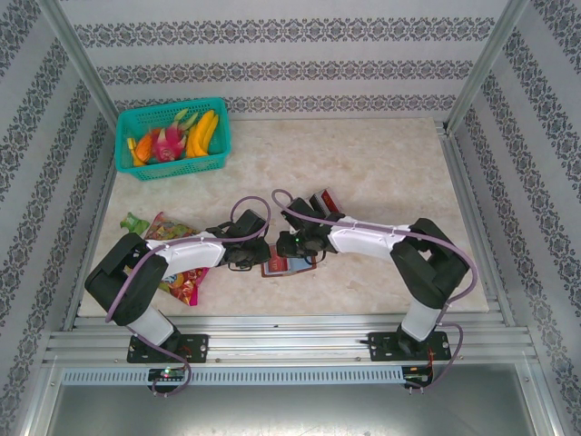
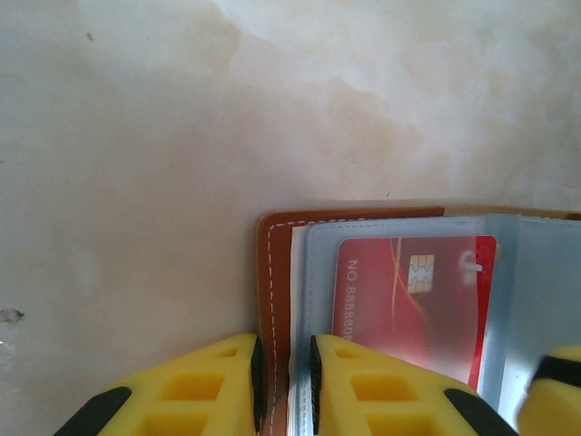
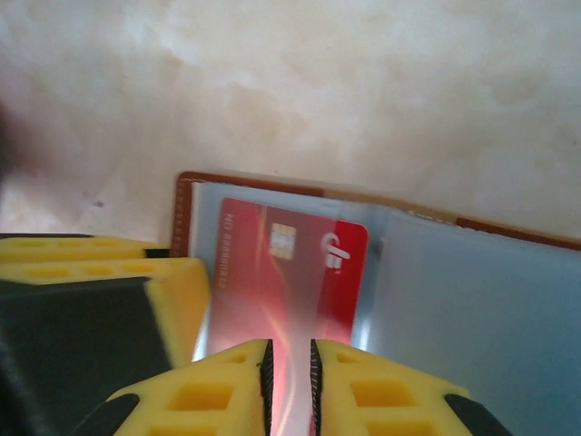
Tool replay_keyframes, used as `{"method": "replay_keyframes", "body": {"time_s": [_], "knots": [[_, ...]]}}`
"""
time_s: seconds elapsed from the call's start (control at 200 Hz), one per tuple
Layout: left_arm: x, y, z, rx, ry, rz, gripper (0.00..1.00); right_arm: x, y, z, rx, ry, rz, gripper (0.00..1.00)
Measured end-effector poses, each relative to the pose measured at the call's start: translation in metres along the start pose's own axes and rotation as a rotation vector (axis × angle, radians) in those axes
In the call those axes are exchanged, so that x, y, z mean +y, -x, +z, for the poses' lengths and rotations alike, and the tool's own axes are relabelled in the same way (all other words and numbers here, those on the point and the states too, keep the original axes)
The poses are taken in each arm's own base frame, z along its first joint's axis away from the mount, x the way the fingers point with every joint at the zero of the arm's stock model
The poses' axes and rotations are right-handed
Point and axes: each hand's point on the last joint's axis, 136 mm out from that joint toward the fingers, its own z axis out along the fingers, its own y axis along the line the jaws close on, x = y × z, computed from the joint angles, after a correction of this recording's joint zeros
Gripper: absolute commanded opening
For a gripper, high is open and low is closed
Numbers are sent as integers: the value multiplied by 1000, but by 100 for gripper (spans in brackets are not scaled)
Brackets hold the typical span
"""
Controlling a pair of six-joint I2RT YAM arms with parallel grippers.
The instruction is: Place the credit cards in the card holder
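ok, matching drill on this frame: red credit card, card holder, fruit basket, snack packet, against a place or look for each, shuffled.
Things:
1. red credit card
2. card holder
3. fruit basket
4. snack packet

Descriptions:
A. teal, at the far-left corner of the table
B. brown leather with white stitching, lying open
C. partly under the left arm
D. lying inside the open holder

Pairs: 1-D, 2-B, 3-A, 4-C
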Motion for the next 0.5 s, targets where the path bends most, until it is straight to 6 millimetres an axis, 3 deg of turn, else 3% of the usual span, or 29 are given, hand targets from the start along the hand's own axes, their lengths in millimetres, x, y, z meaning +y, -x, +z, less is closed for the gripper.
{"method": "replay_keyframes", "body": {"time_s": [0.255, 0.505], "knots": [[0, 0, 0, 0, 0, 0, 24, -6, -6, 9, 27, -19, 12, 23], [0, 0, 0, 0, 0, 0, 26, 1, -8, 16, 49, 28, 38, 21]]}}
